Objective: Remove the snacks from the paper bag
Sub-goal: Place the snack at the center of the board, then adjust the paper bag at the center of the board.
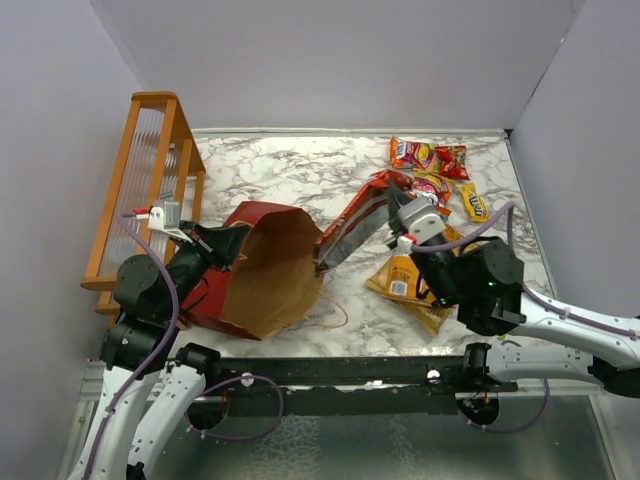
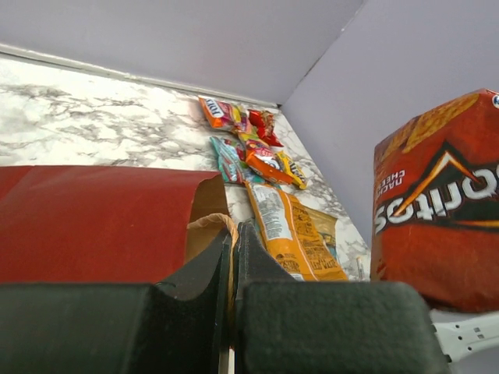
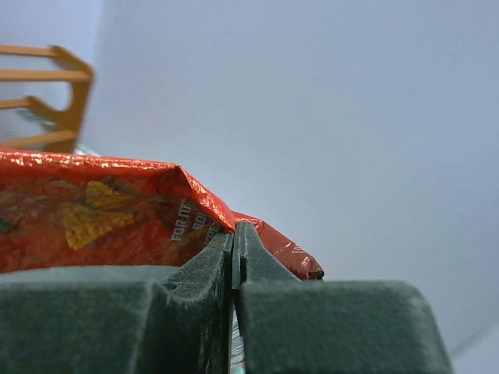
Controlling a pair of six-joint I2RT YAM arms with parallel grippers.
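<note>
The paper bag (image 1: 272, 272) lies on its side at 9 o'clock on the marble table (image 1: 300, 170), with its brown mouth gaping toward 4 o'clock. The left gripper (image 1: 222, 242) is clamped on the bag's rim on the 9 o'clock side, jaws pressed together over the kraft edge. The right gripper (image 1: 400, 200) pinches the top seam of a red chip bag (image 1: 350, 228), held up off the table, its lower end at the bag's mouth. More snacks (image 1: 430, 160) lie grouped at 1 o'clock. An orange packet (image 1: 403, 280) rests flat at 4 o'clock beneath the right wrist. A wooden rack (image 1: 140, 180) stands at 10 o'clock
</note>
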